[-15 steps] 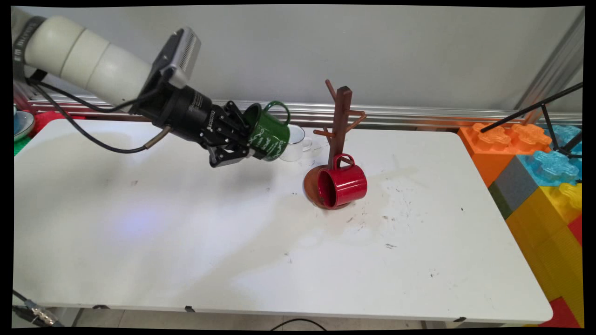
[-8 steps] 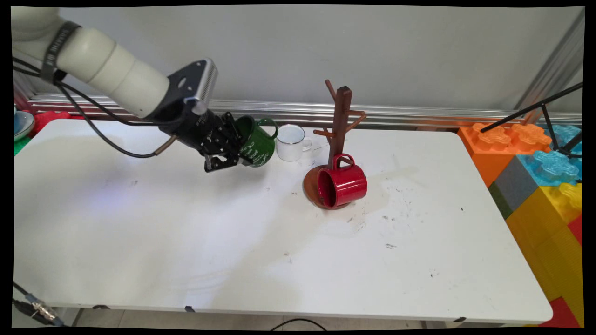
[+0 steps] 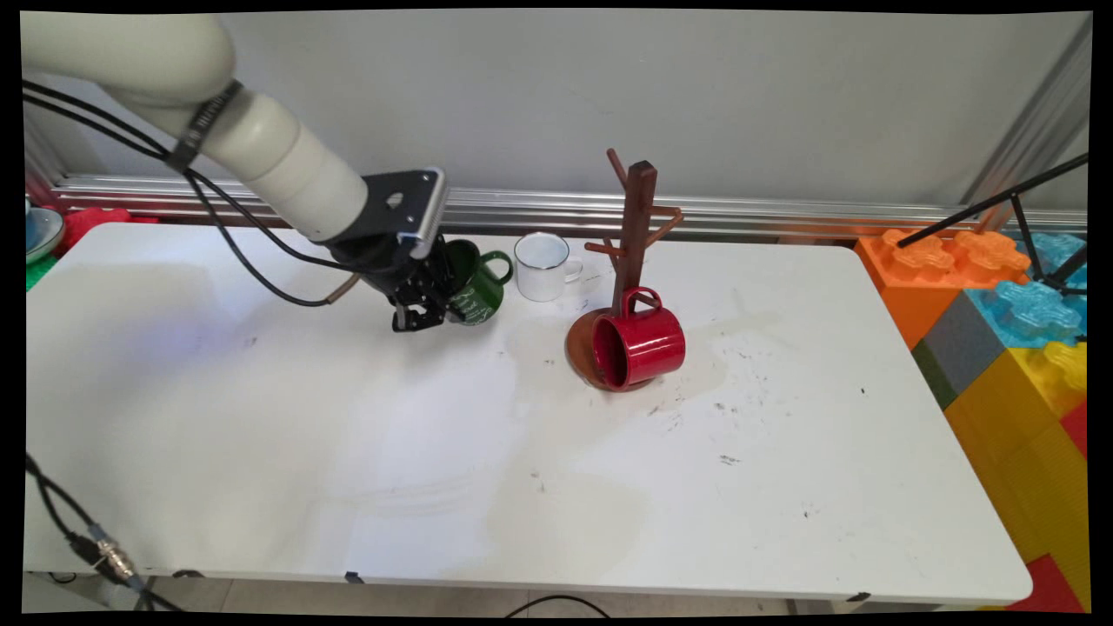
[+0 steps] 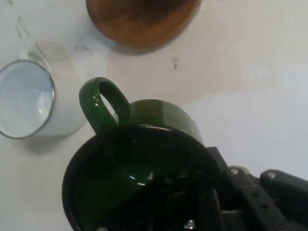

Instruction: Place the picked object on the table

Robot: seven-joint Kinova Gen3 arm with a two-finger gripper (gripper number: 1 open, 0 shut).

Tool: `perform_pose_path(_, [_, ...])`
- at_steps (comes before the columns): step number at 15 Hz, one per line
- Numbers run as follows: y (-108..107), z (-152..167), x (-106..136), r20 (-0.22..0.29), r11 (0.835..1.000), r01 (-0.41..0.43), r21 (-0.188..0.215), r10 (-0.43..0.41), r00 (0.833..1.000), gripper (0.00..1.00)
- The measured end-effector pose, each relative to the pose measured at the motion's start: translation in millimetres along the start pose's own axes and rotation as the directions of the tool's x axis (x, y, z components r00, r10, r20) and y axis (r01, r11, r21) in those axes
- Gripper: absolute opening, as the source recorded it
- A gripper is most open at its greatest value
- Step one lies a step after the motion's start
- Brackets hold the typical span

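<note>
Lower now, hand [image 3: 432,306] clamped on white-lettered green mug [image 3: 474,287], lettering unreadable, near white mug [image 3: 543,266].

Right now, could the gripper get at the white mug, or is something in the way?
Probably not as things stand: the gripper is shut on the green mug, so it has no free grasp. The white mug stands upright just beside it on the table, with nothing between them.

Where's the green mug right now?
In the main view the green mug is left of centre at the table's far side, tilted and held in the gripper, just left of the white mug and the mug tree.
</note>
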Motion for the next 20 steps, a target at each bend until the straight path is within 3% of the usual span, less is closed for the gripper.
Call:
perform_pose_path(10, [-16.1,49.6,-1.1,0.117,0.998,-0.043,-0.043,0.048,0.992,0.0])
perform_pose_path(20, [-21.8,76.9,-0.7,0.146,0.996,-0.043,-0.08,0.054,0.988,0.0])
